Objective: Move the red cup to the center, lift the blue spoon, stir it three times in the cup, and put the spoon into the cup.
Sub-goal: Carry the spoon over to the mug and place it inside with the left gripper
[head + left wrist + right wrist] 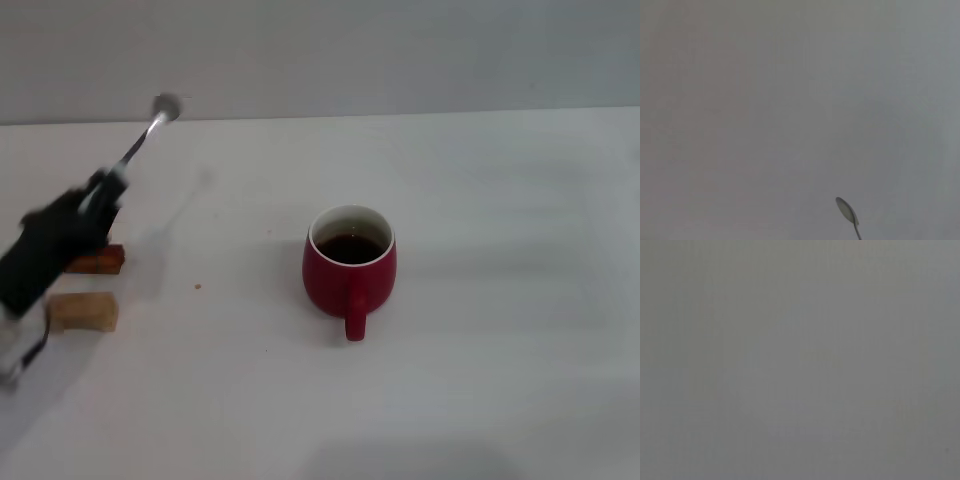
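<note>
Near the tabletop's [500, 400] left edge, the left tool [95, 210] is closed on the blue spoon [150, 130], bowl raised clear for carrying. The red cup [349, 272] sits mid-tabletop, ready for stirring.

White table [500, 380] fills most of head view; plain grey wall [400, 50] behind, meeting table's far edge in straight line; light soft, even; faint shadows on tabletop; left wrist view shows the spoon against grey, right only featureless grey.

red cup [349, 275]: dark red, white inside | blocks [84, 311]: tan, orange-brown
</note>
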`<state>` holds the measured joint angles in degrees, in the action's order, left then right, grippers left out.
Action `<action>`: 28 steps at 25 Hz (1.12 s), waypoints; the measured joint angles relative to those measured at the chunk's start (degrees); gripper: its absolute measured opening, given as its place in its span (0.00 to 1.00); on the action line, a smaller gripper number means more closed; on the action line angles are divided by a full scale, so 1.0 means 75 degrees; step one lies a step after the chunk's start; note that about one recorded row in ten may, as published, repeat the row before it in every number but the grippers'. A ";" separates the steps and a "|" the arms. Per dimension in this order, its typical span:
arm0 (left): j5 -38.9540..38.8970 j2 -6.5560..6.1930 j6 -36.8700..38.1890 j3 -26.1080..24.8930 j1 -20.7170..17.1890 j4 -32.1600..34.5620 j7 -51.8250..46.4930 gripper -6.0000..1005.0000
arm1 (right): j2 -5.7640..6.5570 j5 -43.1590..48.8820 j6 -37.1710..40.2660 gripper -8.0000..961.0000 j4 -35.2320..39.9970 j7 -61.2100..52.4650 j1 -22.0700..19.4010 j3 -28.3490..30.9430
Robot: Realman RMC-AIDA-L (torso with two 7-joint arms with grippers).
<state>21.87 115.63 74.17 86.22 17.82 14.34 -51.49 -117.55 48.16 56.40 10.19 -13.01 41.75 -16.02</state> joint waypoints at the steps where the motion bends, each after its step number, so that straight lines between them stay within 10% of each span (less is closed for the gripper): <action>1: 0.0417 -0.0104 -0.0315 -0.0176 0.0279 0.0376 -0.0369 0.14 | -0.0027 0.0000 0.0021 0.01 -0.0005 0.0000 -0.0067 -0.0131; 16: 0.6963 -0.0762 -0.0468 -0.2818 0.1276 0.3971 -0.6647 0.14 | -0.0089 0.0000 0.0025 0.01 -0.0184 0.0000 -0.0522 -0.0360; 28: 1.1754 -0.0754 0.2174 -0.4503 0.2903 0.5938 -1.0789 0.14 | -0.0089 0.0000 -0.0039 0.01 -0.0269 0.0000 -0.0549 -0.0361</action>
<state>110.02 109.97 90.48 52.45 39.59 58.87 -132.41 -118.21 48.16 56.11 8.17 -13.01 37.63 -18.72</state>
